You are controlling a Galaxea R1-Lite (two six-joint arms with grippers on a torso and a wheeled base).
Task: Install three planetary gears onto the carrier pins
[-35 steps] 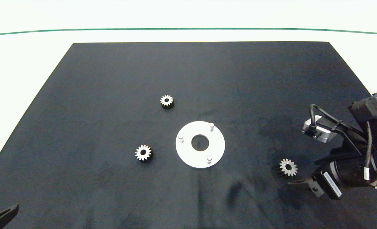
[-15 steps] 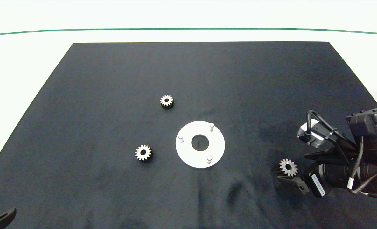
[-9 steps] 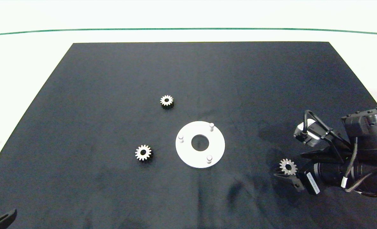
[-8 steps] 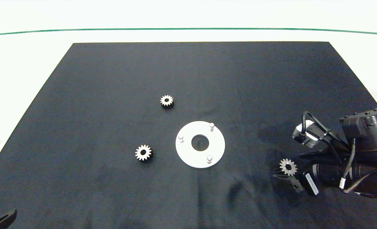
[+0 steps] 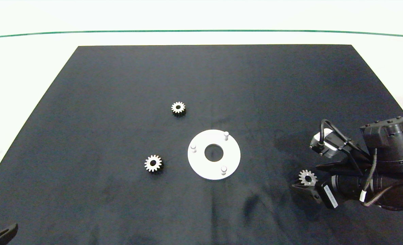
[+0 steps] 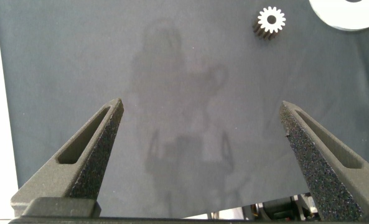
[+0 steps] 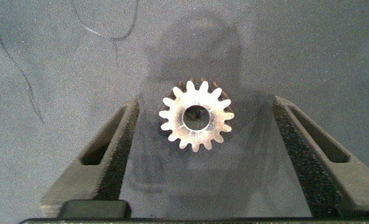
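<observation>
Planetary gears (image 5: 178,108) (image 5: 152,163) (image 5: 307,177): three on mat; carrier pins (image 5: 226,135) (image 5: 193,148) (image 5: 223,169): three, bare.

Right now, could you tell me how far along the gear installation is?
Nothing is installed: all three carrier pins on the white disc stand bare. In hand: the right tool is open around one gear lying on the mat. Two other gears lie untouched; the left tool waits open.
</observation>
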